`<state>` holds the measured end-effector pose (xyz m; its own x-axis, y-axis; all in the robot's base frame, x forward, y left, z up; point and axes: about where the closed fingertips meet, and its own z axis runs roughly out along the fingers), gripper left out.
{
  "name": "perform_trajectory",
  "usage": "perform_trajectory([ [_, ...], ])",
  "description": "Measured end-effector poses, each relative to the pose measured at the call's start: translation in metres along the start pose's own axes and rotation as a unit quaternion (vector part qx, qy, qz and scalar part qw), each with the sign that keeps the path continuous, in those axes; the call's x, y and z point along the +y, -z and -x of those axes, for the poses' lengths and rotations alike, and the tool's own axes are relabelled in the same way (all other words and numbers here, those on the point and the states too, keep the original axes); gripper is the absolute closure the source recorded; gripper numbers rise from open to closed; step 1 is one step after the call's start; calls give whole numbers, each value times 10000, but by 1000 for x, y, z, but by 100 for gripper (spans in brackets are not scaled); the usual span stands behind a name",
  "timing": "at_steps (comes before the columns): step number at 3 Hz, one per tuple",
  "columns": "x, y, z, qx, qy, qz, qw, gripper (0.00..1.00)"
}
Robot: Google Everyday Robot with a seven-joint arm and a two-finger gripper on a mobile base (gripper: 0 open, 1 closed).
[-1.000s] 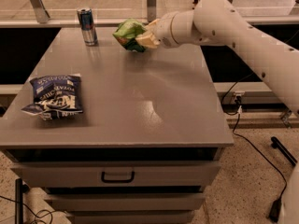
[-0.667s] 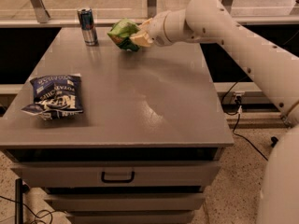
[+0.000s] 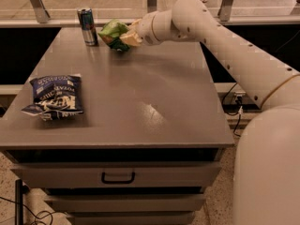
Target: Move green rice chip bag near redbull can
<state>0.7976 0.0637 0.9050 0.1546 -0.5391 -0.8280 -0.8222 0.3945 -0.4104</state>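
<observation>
The green rice chip bag point(image 3: 112, 32) is crinkled and light green, held at the far side of the grey table point(image 3: 140, 93). My gripper point(image 3: 126, 37) is shut on the bag's right side and holds it just above the tabletop. The redbull can point(image 3: 87, 26), slim, blue and silver, stands upright at the table's far left, a short gap left of the bag. My white arm reaches in from the right.
A dark blue chip bag point(image 3: 54, 96) with white lettering lies near the table's left front edge. Drawers with a handle point(image 3: 118, 177) sit below the tabletop. A rail and glass run behind the table. Cables lie on the floor at right.
My gripper has carried the green bag leftward along the far edge, closing most of the gap to the redbull can. The can and the blue bag have not moved.
</observation>
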Motion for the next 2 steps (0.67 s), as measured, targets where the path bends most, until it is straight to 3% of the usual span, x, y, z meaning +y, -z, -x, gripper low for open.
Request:
perform_trajectory([
  [1,2,-2,1,-6,-1,18,10000,83],
  [2,4,-5,1,-10,-2,42,10000,59],
])
